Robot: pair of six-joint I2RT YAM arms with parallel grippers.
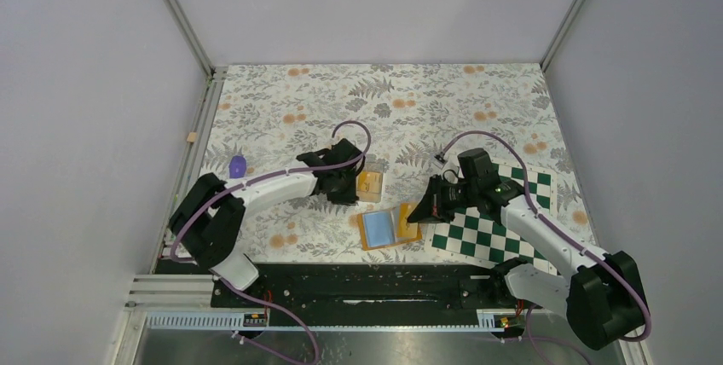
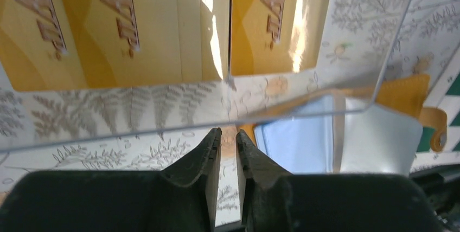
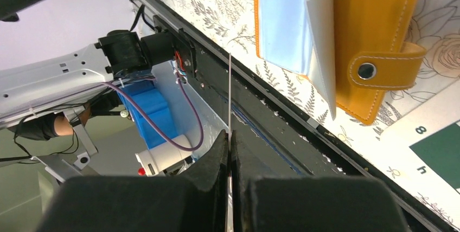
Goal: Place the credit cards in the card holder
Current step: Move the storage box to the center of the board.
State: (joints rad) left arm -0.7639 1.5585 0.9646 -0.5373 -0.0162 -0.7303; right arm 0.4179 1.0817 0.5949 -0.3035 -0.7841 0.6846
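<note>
The left arm [image 1: 273, 188] and the right arm [image 1: 546, 233] are each presenting white link shells running between bulky black joint housings. A purple cable [image 1: 354, 126] is looping along the left arm, and a second purple cable [image 1: 494, 136] is arching over the right arm. The left gripper [image 2: 228, 150] is showing two matte black fingers [image 2: 203, 161], wedge-shaped and tapering to blunt tips, rising from a broad black body. The right gripper [image 3: 230, 145] is showing the same black tapered profile.

Both my arms are bent inward, wrists toward each other.
My left gripper [image 2: 228, 134] has its jaws a narrow slit apart; my right gripper [image 3: 230, 137] pinches a credit card [image 3: 230, 91] seen edge-on.
</note>
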